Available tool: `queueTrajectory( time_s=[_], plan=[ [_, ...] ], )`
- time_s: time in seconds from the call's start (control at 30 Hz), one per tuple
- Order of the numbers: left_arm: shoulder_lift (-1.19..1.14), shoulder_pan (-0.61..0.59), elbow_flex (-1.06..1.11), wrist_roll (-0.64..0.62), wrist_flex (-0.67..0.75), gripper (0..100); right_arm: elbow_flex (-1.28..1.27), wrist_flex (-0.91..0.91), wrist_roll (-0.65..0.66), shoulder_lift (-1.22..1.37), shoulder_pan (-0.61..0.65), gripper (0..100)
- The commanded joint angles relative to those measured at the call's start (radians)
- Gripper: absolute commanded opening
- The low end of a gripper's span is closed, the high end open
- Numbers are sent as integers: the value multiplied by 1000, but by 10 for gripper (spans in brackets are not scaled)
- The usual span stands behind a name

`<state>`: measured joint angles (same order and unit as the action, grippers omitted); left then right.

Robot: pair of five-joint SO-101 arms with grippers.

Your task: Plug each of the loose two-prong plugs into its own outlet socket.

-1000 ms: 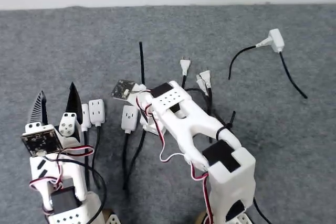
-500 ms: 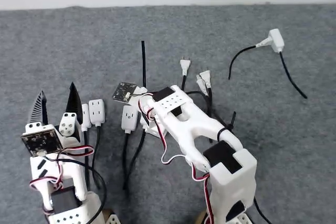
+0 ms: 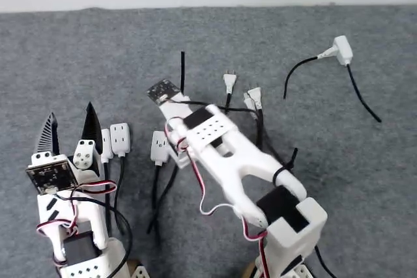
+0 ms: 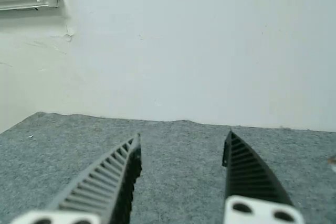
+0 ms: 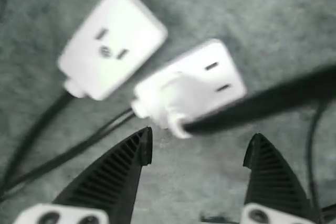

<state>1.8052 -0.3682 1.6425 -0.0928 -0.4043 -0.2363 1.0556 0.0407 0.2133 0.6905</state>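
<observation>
Right now the right gripper hangs above two white sockets, jaws spread wide and holding nothing. The bare socket lies beside a second socket. A white plug on a black cord sits against that one, though I cannot tell if it is fully seated. The wide spread probably suits straddling that plug.

One loose plug and another loose plug lie just beyond the arm, with a third plug well apart. The left gripper is likewise open and empty near a socket block, seemingly out of the way.

table cover — grey felt, matt, rough | outlet sockets — white plastic, smooth | cords — black, matt
</observation>
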Motion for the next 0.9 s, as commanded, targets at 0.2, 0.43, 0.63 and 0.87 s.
queueTrajectory(
  time_s=[0.2,0.43,0.63,0.87],
  plan=[
    [18,9,-5,12,20,243,-11,-96,-180,-45,10,279],
    [18,3,-7,12,20,243,-12,-231,-288,38,5,278],
    [18,6,-7,11,20,243,-9,-315,-345,111,7,277],
    [18,8,-7,11,20,243,5,-354,-344,173,5,275]
  ],
)
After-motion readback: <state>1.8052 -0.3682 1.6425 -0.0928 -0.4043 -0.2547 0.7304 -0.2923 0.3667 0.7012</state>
